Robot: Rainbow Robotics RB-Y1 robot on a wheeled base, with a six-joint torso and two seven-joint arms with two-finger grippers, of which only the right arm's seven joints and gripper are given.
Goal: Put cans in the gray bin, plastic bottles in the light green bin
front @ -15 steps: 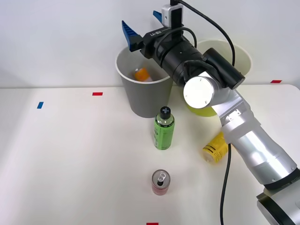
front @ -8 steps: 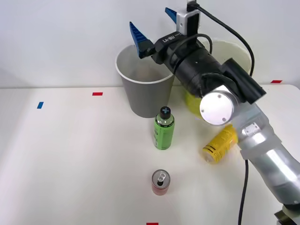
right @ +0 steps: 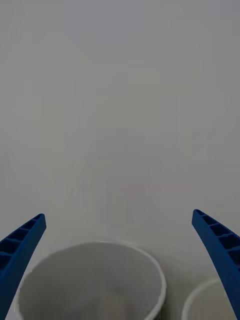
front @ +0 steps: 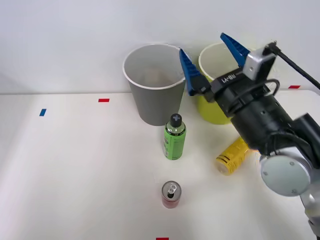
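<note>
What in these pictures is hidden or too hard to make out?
- Tall gray bin: its bottom is out of sight behind its own wall, front view.
- Lime-green bin: partly covered by the open blue hand.
- Lying yellow plastic bottle: its cap end is behind the arm.

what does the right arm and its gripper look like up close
The right gripper has two blue, ribbed, tapering fingers on a black cylindrical wrist with white lettering. A small white-and-black camera block sits on top, with a black cable running off. Further back comes a round silver joint cap, then a silver-gray arm segment.
</note>
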